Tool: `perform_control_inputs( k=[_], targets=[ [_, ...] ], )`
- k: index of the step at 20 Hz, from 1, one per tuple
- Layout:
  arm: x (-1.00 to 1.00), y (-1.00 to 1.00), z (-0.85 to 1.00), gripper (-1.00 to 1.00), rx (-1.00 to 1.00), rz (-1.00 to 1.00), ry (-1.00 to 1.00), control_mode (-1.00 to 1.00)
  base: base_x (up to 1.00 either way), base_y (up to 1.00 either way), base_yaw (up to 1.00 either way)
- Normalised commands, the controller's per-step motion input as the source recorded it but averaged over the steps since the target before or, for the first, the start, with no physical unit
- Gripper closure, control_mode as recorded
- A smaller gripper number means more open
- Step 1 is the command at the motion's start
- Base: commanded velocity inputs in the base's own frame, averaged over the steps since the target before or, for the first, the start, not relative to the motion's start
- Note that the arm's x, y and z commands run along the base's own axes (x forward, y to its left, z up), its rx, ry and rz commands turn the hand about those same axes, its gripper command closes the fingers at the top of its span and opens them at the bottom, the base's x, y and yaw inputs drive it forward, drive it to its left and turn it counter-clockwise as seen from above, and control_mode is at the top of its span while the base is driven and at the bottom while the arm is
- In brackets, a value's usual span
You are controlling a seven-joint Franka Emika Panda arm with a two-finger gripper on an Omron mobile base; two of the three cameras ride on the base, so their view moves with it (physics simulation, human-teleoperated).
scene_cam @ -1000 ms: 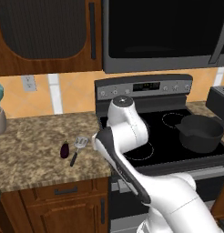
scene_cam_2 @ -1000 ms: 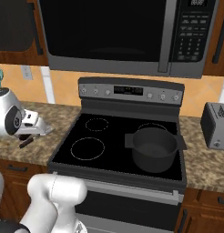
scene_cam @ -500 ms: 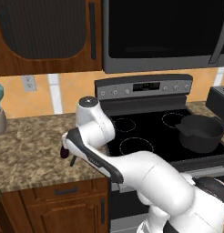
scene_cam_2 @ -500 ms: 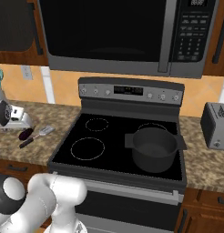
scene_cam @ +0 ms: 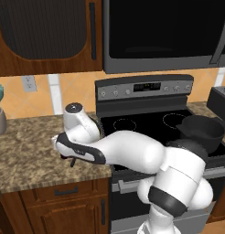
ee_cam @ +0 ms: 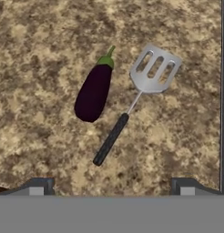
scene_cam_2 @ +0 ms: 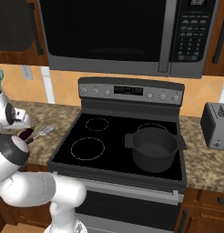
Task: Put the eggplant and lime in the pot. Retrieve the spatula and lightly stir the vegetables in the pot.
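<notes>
Swung left, open gripper [ee_cam: 112, 189] hangs over eggplant [ee_cam: 94, 92].

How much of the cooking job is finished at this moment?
Nothing looks done: the pot on the stove appears empty. The open pincer hangs over the counter, above the eggplant and the spatula, which lie side by side, apart, untouched. Left: eggplant and lime into the pot, then the stirring.

light: even and soft, no single source is made out | shadows: no clear ones are seen beside the eggplant [ee_cam: 94, 93] and spatula [ee_cam: 141, 93] on the counter [ee_cam: 45, 150] | glare: dull sheen is seen on the microwave door [scene_cam_2: 104, 34] | sharpness: edges are rendered slightly soft and pixelated
</notes>
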Motion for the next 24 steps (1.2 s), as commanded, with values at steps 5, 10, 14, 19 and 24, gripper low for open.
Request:
perform_control_inputs(
  k=[5, 10, 14, 19, 24],
  targets=[
    [0.59, 0.26, -0.44, -1.00, 0.00, 0.00, 0.00, -1.00, 0.00, 0.00, 0.00],
    [0.44, 0.29, -0.35, -1.00, 0.00, -0.02, 0.00, -1.00, 0.00, 0.00, 0.00],
    [0.46, 0.25, -0.28, -1.00, 0.00, -0.03, 0.00, -1.00, 0.00, 0.00, 0.00],
    [0.42, 0.33, -0.27, -1.00, 0.00, -0.03, 0.00, -1.00, 0.00, 0.00, 0.00],
    [0.18, 0.28, -0.20, -1.00, 0.00, -0.02, 0.00, -1.00, 0.00, 0.00, 0.00]
  ],
)
